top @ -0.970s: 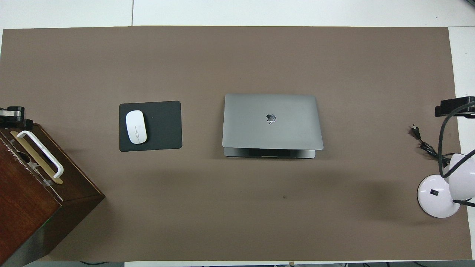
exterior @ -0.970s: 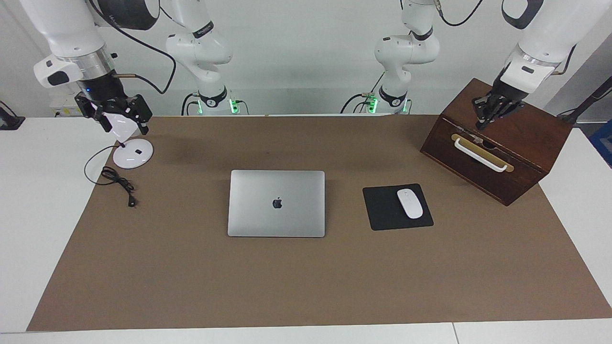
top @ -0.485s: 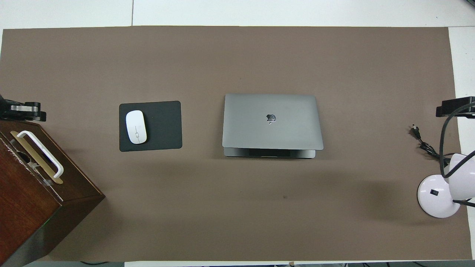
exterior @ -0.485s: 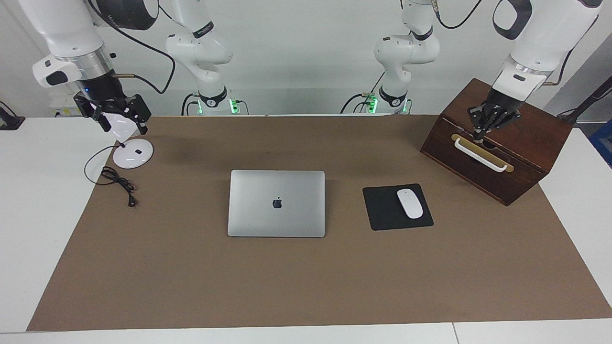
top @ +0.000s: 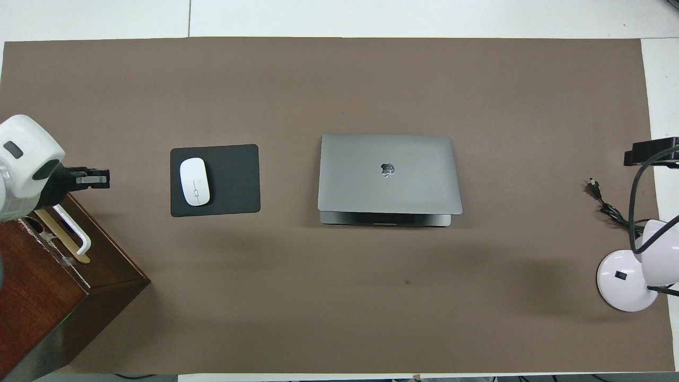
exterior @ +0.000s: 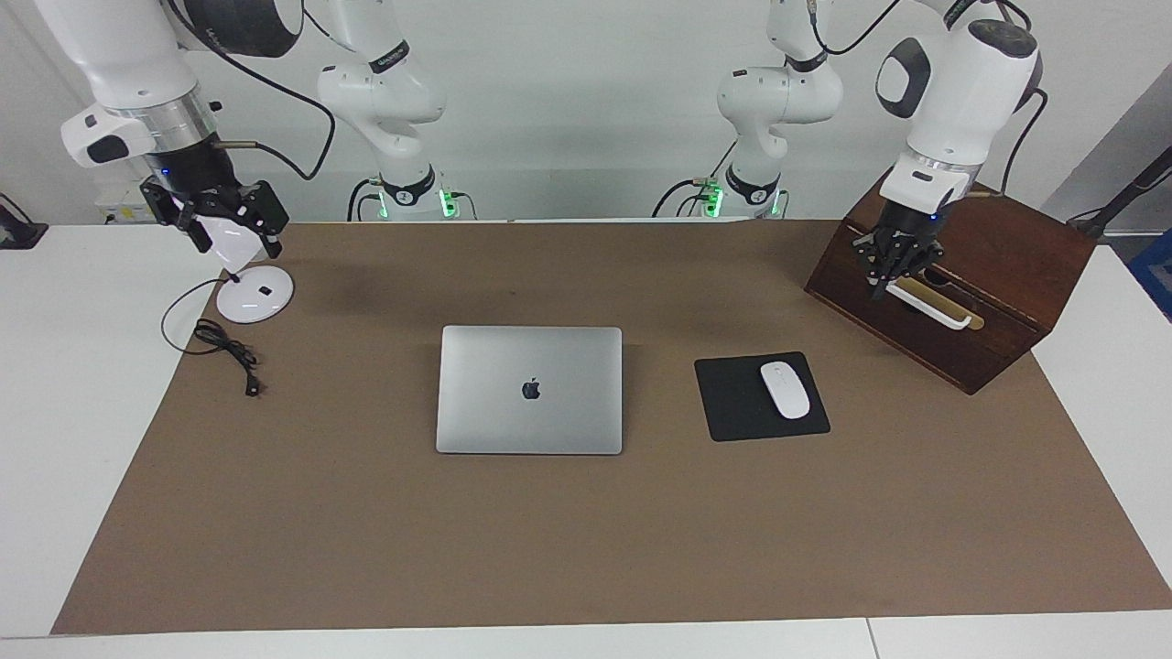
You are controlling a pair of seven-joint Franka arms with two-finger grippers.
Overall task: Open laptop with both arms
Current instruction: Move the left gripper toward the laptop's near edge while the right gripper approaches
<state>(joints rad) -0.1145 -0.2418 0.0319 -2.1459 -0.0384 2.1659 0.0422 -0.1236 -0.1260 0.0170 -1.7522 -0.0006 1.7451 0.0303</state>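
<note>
Facing view: two white jointed robot arms stand at the edge of the desk (exterior: pixel 55 384), which a brown rectangular mat (exterior: pixel 586 540) covers.
Laptop: the thin silver-grey rectangular laptop (exterior: pixel 529 389) lies near the middle of the brown mat, lid down, with the dark logo facing up. In the overhead view its lid (top: pixel 389 173) looks a little lifted at the edge nearer to the robots, where a dark slit shows.
Left gripper: the left gripper (exterior: pixel 893 270) hangs just over the white bar handle (exterior: pixel 929 307) at the front of the dark brown wooden box (exterior: pixel 1007 275), which stands at the corner of the mat toward the left arm's end. Its black fingertips are pressed together, and nothing is between them.
Right gripper: the right gripper (exterior: pixel 224 229) is above the white round lamp base (exterior: pixel 255 294), at the corner of the mat toward the right arm's end. It is spread open.
Mouse pad: a black square mouse pad (exterior: pixel 732 403) lies between the laptop and the wooden box, and a white oval mouse (exterior: pixel 785 390) rests on it.
Cable: a black coiled cable (exterior: pixel 224 352) lies beside the lamp base.
</note>
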